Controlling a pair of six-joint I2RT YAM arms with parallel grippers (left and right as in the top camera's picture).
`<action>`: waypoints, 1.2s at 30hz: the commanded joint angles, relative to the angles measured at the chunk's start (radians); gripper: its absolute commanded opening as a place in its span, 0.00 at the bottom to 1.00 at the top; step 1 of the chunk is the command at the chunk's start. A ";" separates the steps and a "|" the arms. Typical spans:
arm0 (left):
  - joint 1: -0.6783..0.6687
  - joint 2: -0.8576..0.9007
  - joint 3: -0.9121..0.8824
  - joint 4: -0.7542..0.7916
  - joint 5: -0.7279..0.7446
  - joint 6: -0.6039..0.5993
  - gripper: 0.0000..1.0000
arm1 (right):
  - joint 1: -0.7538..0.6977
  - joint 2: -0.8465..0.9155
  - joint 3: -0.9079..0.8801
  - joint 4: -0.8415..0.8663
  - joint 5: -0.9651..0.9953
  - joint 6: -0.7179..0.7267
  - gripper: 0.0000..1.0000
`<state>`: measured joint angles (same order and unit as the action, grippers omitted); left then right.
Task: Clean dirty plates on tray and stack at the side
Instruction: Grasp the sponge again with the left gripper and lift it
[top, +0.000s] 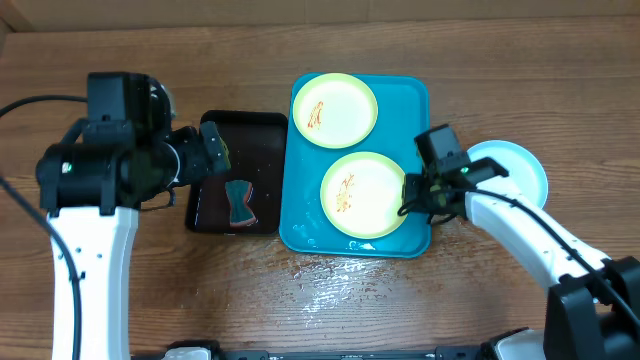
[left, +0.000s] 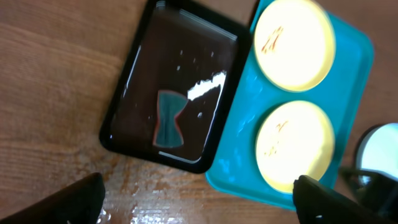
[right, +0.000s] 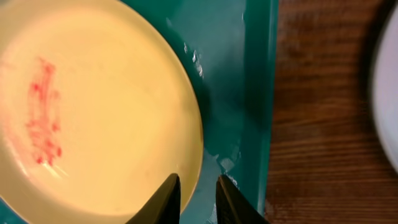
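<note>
A: Where's the plate (top: 363, 193)?
B: Sauce-streaked, flat in the tray (top: 415, 95), with its right rim just below my right gripper (right: 194, 198). The gap is narrow and it isn't pinching. I'd go lower before lifting. My left gripper (left: 196, 186) gapes wide above the black tray (top: 205, 200).

Turquoise, yellow-green and black on brown wood

The tray (top: 300, 225) is bright turquoise. The far plate (top: 334, 110) and near plate (top: 362, 194) are yellow-green rimmed, pale centred and streaked red-brown. The third plate (top: 520, 165) is light teal, the small tray (top: 215, 160) glossy black, the sponge (top: 239, 203) teal edged red, and the table (top: 200, 290) grained brown.
</note>
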<state>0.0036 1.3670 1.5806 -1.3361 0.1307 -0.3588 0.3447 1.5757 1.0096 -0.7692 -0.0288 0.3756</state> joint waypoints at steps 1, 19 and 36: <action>-0.014 0.064 -0.072 -0.008 -0.019 0.053 0.89 | -0.016 -0.081 0.102 -0.032 0.000 -0.066 0.22; -0.051 0.542 -0.322 0.262 -0.063 0.067 0.42 | -0.016 -0.141 0.123 -0.119 0.000 -0.092 0.27; -0.048 0.416 -0.187 0.172 -0.081 0.068 0.04 | -0.145 -0.039 0.122 -0.114 0.039 -0.053 0.32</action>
<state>-0.0399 1.8828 1.3151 -1.1458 0.0708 -0.2989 0.2325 1.4841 1.1275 -0.8928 0.0811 0.3649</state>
